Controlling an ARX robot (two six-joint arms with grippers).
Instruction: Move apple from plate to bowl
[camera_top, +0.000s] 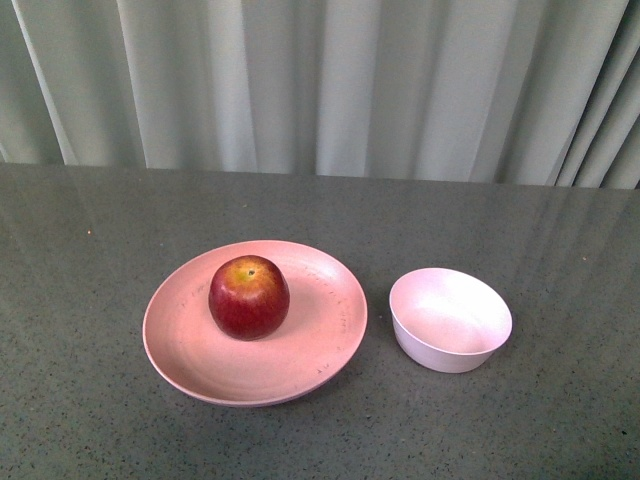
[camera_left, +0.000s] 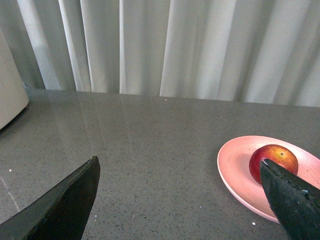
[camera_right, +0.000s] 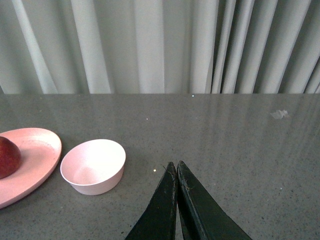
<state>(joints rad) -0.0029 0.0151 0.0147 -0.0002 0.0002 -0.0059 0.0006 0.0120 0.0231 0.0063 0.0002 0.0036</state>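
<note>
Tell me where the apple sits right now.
In the front view the apple rests on the pink plate, left of centre, with the empty bowl to its right.

apple (camera_top: 249, 297) on plate (camera_top: 330, 340), bowl (camera_top: 450, 320) beside

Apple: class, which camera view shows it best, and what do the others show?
The front view: the apple sits whole and unblocked on the plate, stem dimple showing. The left wrist view has it partly behind a finger of the left pincer. The right wrist view catches only part, cut by the picture's edge.
</note>
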